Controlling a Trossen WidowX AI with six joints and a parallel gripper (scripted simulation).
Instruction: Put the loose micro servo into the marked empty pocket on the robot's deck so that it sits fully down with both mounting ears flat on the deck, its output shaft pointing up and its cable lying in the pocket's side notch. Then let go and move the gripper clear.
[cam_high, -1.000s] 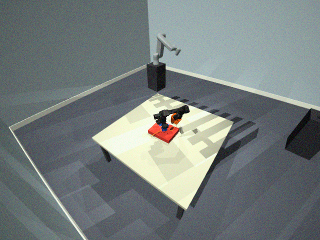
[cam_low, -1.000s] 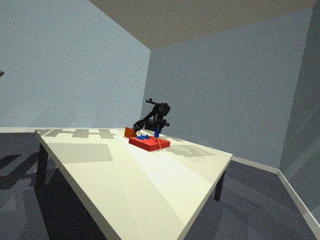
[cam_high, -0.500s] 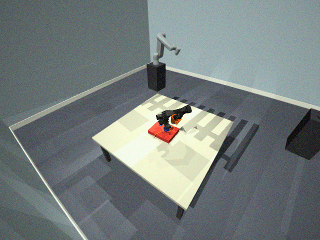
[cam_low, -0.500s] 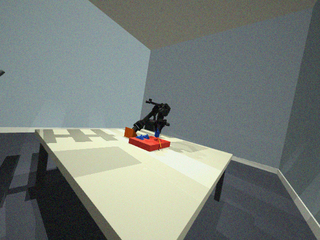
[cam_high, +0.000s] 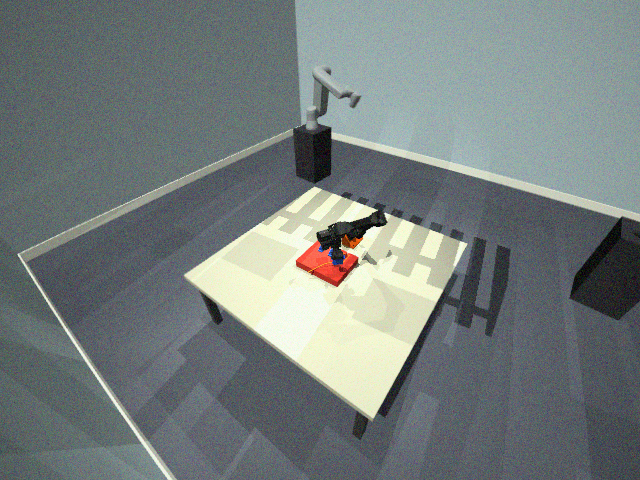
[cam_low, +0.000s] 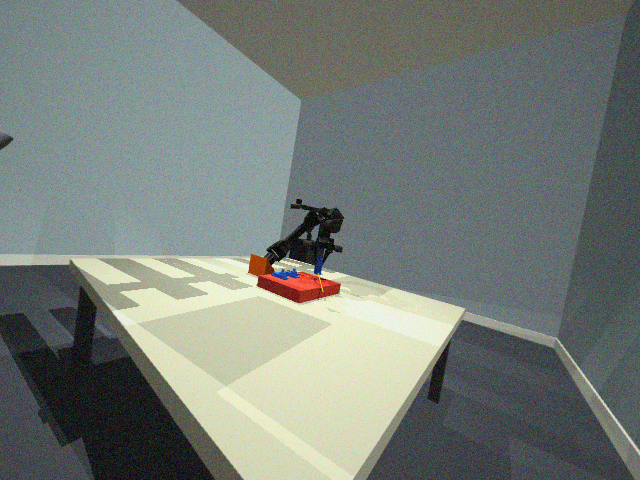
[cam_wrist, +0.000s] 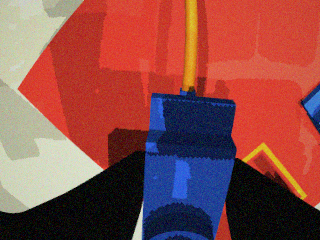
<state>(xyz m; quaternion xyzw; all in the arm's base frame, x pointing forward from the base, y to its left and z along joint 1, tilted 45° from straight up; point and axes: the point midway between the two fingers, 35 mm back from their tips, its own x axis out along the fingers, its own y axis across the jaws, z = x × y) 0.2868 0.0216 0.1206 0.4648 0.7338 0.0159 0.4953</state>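
Observation:
The gripper (cam_high: 337, 256) (cam_wrist: 190, 159) is shut on the blue micro servo (cam_low: 317, 265) (cam_wrist: 190, 180), with one black finger against each side. The servo is held a little above the red deck (cam_high: 336, 279) (cam_low: 279, 290) (cam_wrist: 125, 30). Its round shaft housing shows at the bottom of the wrist view; the shaft tip is out of sight. The orange-yellow cable (cam_low: 320, 283) (cam_wrist: 190, 45) runs from the servo's end out over the deck. The yellow pocket outline (cam_wrist: 263, 146) shows partly in the wrist view, right of the servo, half hidden by the right finger.
Other blue servos (cam_low: 285, 273) (cam_wrist: 314, 107) stand on the deck near the pocket. An orange block (cam_high: 352, 241) (cam_low: 258, 264) stands behind the deck by the arm's base. The deck lies on a pale table (cam_high: 361, 372). A grey arm on a black pedestal (cam_high: 312, 155) stands beyond the table.

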